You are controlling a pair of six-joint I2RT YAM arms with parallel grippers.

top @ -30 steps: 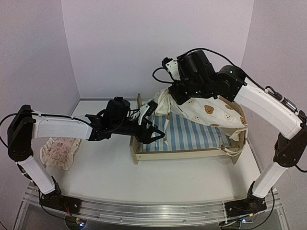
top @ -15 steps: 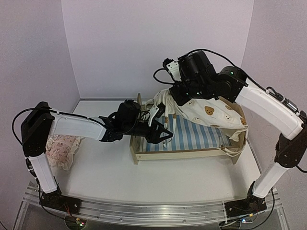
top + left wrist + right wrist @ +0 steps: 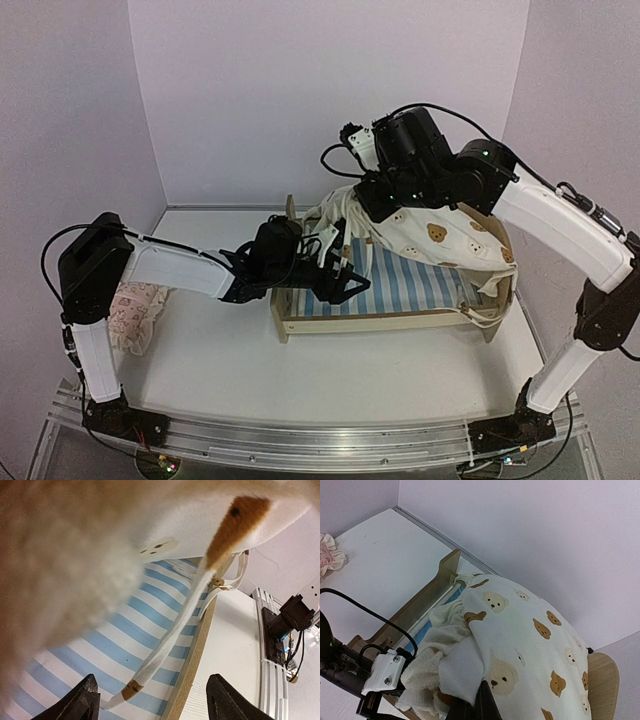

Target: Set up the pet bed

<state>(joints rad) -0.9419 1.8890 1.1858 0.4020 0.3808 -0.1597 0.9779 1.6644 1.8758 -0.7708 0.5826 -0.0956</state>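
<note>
Left gripper (image 3: 151, 682): spread wide, black fingers (image 3: 82, 702) far apart, nothing held. Poised over the foot end of the blue-and-white striped fabric mattress (image 3: 150, 625), close to its front rail. Below the gap: flat cream fabric tie (image 3: 165, 645) with a tan tip, lying slantwise across the stripes. Contact between tie and fingers not discernible.

Right gripper (image 3: 483, 700): closed tight, pinching a bunched fold of the cream bear-print quilt (image 3: 440, 240). Held raised above the bed, quilt hanging from it and draping over the head end of the mattress. Quilt face: smooth weave, printed with brown and white bear heads. Underside: coarser, nubbly, towel-like. More loose ties trailing off the quilt edge at the right front corner.

Small light plywood pet bed (image 3: 400, 321): standing on the white table (image 3: 300, 390), centre-right, long side toward the arm bases. Rounded headboard (image 3: 602, 680) at the right end, largely draped by quilt. Low footboard (image 3: 282, 322) at the left end, just beside the left wrist. Wood pale, matte, edges rounded. Striped mattress bare along its front from the foot end almost to the head end.

Small pinkish ruffled pillow (image 3: 135, 310): soft, frilled edge, on the table at far left, well apart from the bed, partly hidden behind the left arm.
</note>
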